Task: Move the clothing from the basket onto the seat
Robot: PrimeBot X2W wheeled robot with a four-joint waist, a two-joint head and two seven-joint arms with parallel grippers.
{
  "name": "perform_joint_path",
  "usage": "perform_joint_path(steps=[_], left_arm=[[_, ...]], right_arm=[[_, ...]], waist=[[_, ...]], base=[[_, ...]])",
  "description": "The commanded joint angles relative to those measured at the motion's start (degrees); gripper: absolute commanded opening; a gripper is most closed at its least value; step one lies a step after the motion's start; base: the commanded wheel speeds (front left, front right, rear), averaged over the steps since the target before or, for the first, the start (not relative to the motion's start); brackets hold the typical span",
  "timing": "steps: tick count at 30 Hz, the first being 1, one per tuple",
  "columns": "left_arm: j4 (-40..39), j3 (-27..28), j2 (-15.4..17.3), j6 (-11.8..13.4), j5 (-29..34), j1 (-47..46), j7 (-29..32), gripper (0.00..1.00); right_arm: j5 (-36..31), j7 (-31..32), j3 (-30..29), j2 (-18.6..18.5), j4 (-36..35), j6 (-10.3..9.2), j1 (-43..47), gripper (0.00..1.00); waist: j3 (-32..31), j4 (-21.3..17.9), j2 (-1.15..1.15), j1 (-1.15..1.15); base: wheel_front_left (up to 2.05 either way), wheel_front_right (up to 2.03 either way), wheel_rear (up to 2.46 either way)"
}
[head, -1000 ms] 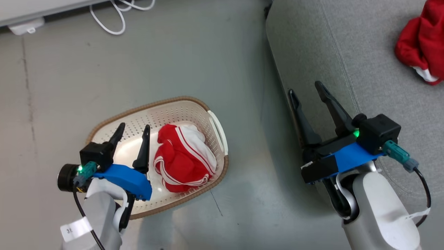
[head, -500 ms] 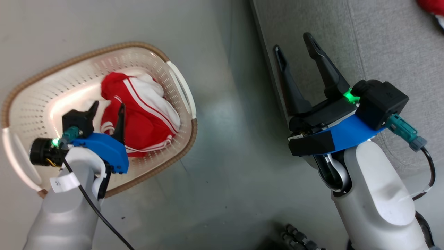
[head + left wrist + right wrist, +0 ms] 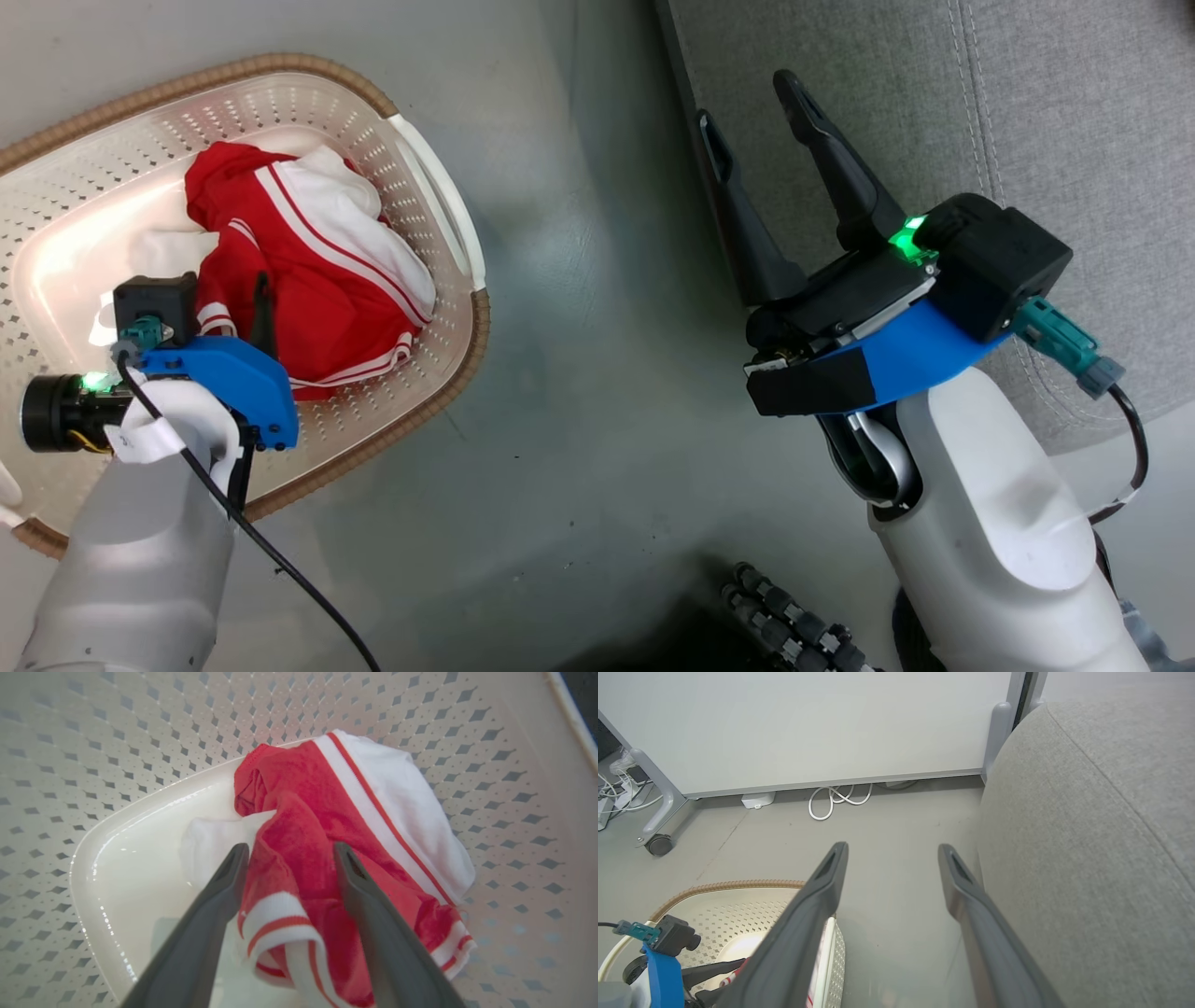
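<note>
The left claw (image 3: 290, 848), spread open, points straight at the crumpled red-and-white striped garment (image 3: 336, 807) in the perforated cream basket (image 3: 140, 732).

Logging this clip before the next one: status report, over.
Left gripper open, straddling the red-and-white striped garment in the laundry basket, not yet closed. Right gripper open, empty, by the sofa seat edge. Nothing seen blocking.

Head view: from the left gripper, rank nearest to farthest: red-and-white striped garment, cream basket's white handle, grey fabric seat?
1. Red-and-white striped garment, under the left gripper, in the cream plastic basket.
2. White basket handle, to its right.
3. Grey fabric seat, far right.
</note>
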Motion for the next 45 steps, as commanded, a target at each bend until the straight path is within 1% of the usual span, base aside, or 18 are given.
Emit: perform_joint_path(steps=[1,7,15,16,18,19,36,40,45], left_arm=[[1.0,0.4,0.1,0.4,-0.5,-1.0,0.7,1.0],[4.4,1.0,-0.5,2.9,-1.5,-2.1,2.9,1.0],[6.6,1.2,-0.5,1.9,-3.0,-3.4,5.0,0.99],[6.8,1.2,-0.5,1.8,-3.1,-3.5,5.0,0.73],[7.1,0.9,-0.5,1.4,-3.2,-3.8,5.0,0.11],[7.2,0.8,-0.6,1.3,-3.3,-4.0,5.0,0.0],[8.6,-0.4,-1.2,-0.2,-4.1,-3.6,3.8,0.0],[8.8,-0.7,-1.9,-0.7,-4.4,-2.8,3.0,0.0],[8.9,-1.1,-4.2,-1.8,-5.3,-1.1,1.6,0.0]], right_arm=[[0.7,-0.5,0.3,0.2,0.3,0.01,-1.1,1.0],[1.1,-0.9,0.8,0.2,1.2,0.01,-1.3,1.0],[1.6,-1.3,1.1,0.2,1.4,0.01,-1.7,1.0],[1.7,-1.3,1.2,0.2,1.4,0.01,-1.7,1.0],[1.9,-1.3,1.4,0.2,1.5,0.01,-1.8,1.0],[2.0,-1.3,1.4,0.2,1.5,0.01,-1.9,1.0],[2.0,-1.5,1.4,0.2,2.4,0.01,-2.2,1.0],[1.6,-1.5,1.3,0.2,3.0,0.01,-2.0,1.0],[0.3,-1.5,0.4,0.2,4.3,0.01,-1.2,1.0]], waist=[[0.1,-0.1,0.0,-0.01],[0.0,-0.3,0.0,-0.01],[0.1,-0.6,0.0,-0.01],[0.1,-0.6,0.0,-0.01],[0.1,-0.5,0.0,-0.01],[0.1,-0.5,0.0,-0.01],[-1.0,0.0,0.0,-0.01],[-2.8,0.7,0.0,-0.01],[-7.2,2.4,0.0,-0.01]], base=[[0.0,0.0,0.0],[0.0,0.0,0.0],[0.0,0.0,0.0],[0.0,0.0,0.0],[0.0,0.0,0.0],[0.0,0.0,0.0],[0.0,0.0,0.0],[0.0,0.0,0.0],[0.0,0.0,0.0]])
